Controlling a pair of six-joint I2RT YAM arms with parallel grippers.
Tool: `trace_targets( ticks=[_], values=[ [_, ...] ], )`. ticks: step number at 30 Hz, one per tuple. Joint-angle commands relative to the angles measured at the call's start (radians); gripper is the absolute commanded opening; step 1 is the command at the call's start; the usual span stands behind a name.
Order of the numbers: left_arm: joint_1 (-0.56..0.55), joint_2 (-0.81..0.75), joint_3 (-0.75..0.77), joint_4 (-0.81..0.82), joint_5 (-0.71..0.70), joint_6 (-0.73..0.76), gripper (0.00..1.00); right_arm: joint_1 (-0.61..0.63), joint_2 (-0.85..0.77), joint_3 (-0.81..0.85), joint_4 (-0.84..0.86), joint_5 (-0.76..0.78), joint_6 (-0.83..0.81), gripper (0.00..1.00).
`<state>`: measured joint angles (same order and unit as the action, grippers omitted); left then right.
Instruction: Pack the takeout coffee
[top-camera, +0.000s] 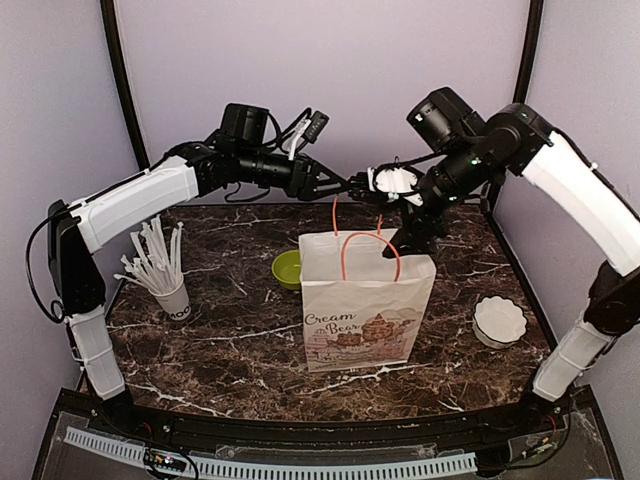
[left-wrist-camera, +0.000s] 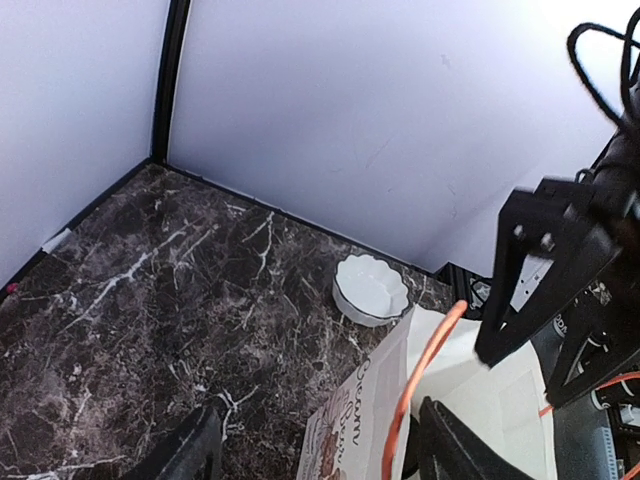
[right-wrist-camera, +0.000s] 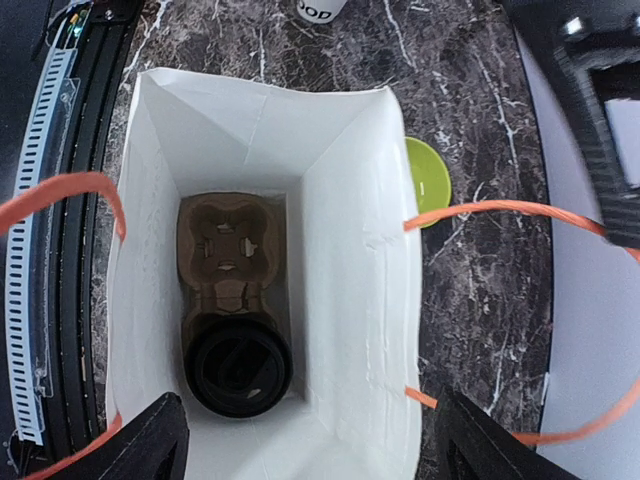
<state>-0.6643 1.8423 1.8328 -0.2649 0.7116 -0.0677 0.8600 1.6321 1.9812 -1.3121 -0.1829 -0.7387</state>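
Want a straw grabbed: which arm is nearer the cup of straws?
Left. The left arm rises beside the cup of straws; the right arm stands past the paper bag.

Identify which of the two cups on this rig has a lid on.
The black cup, seated in the cardboard carrier inside the paper bag; the white printed cup stands open on the table, full of straws.

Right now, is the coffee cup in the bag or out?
In: the lidded cup sits in the carrier at the bottom of the bag.
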Motion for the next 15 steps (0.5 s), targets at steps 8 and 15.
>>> trace_targets(
  ticks=[8,15],
  values=[
    [-0.033,0.063,0.102,-0.037,0.138,-0.032,0.05,-0.176,-0.174,0.026,0.145,0.080,-0.022,0.84],
    [-0.136,-0.028,0.078,-0.095,0.089,0.043,0.00,-0.462,-0.248,-0.153,0.379,0.079,0.095,0.81]
  ],
)
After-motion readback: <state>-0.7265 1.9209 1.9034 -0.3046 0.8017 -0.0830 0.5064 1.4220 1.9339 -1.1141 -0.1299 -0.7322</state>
